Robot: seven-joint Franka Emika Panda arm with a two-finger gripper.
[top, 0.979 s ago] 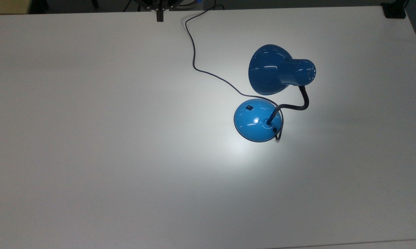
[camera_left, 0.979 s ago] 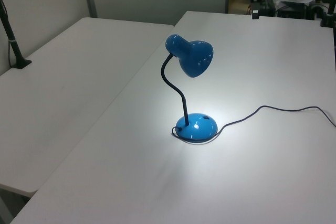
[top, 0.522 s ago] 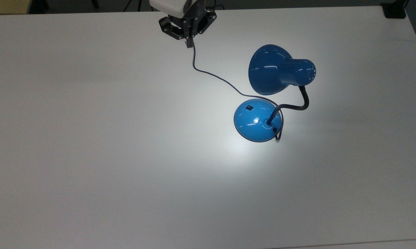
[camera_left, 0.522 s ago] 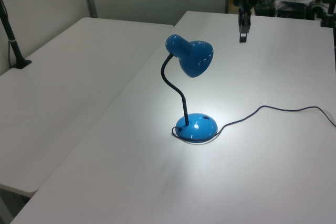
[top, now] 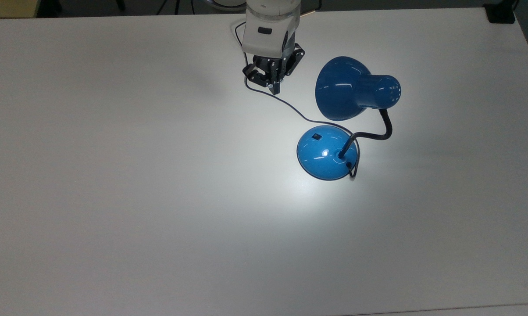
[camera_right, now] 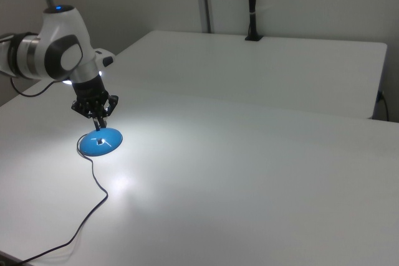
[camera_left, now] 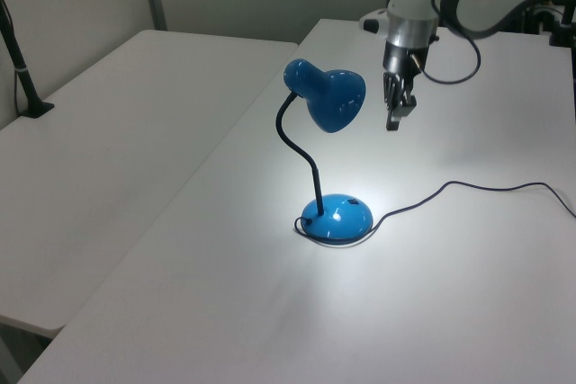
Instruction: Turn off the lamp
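Plainly switched on: lamp point(top: 343, 94) standing on the white table point(top: 115, 184), with a bright pool of light on the tabletop around its round blue base point(top: 323, 156). Small black switch point(top: 317, 136) on the base's dome, toward the top view's upper left. Black gooseneck point(top: 380, 134) rising from the middle of the base and curling to the top view's right, carrying the cone shade point(top: 338, 87) above and beyond the base, mouth turned down toward it. Thin black cord point(top: 290, 105) leaving the base's rim, looping round it and trailing off across the table to the top view's upper left.

Gripper point(top: 275, 90) well apart from the base, up and to the top view's left of it, over the cord and level with the shade's left side. Fingers pressed together to a single point, nothing between them. Seen in the left view, gripper point(camera_left: 393, 121) hanging high above the base point(camera_left: 336, 216), pointing straight down, just beside the shade. Seen in the right view, gripper point(camera_right: 100, 124) directly over the base point(camera_right: 100, 143), tips apart from it.
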